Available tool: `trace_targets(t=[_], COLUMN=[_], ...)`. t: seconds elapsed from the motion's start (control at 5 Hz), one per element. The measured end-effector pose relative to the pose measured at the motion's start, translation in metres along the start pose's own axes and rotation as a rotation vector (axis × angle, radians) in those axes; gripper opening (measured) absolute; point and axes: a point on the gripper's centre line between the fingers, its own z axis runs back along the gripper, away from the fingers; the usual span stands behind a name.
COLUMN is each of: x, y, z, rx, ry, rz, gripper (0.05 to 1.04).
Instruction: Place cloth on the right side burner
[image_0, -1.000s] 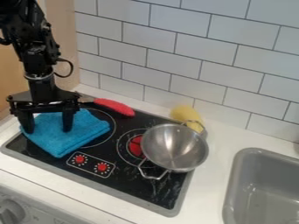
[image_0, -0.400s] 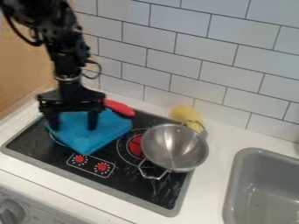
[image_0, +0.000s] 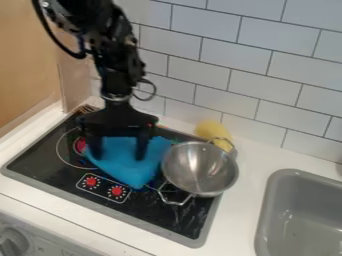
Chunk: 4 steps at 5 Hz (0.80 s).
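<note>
The black gripper (image_0: 120, 150) is over the middle of the stove (image_0: 40, 162), its two fingers well apart and down at the blue cloth. That blue cloth (image_0: 129, 174) lies under and between the fingers, one corner towards the stove's front. Its right part covers much of the right side burner and comes up beside the metal pot. The left burner's red centre (image_0: 81, 145) is exposed at the cloth's left.
A metal pot (image_0: 200, 167) with wire handles stands on the stove's right part. Behind it lies a yellow object (image_0: 214, 130) near the tiled wall. A grey sink (image_0: 262, 215) is at the right, and two red knobs are at the stove's front.
Gripper and cloth have moved together to the right, from the left burner towards the pot. The red object behind them has become mostly hidden. The pot has stayed in place.
</note>
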Motion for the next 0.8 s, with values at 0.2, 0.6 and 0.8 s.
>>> trace_targets(t=[0.2,0.6,0.8], x=[-0.003,0.015,0.021], y=[-0.021,-0.059,-0.066], z=[0.001,-0.003,-0.003], rx=[0.020,0.005,0.013], ry=[0.002,0.005,0.004], rz=[-0.062,-0.103,-0.112], gripper=[0.999,0.999,0.999])
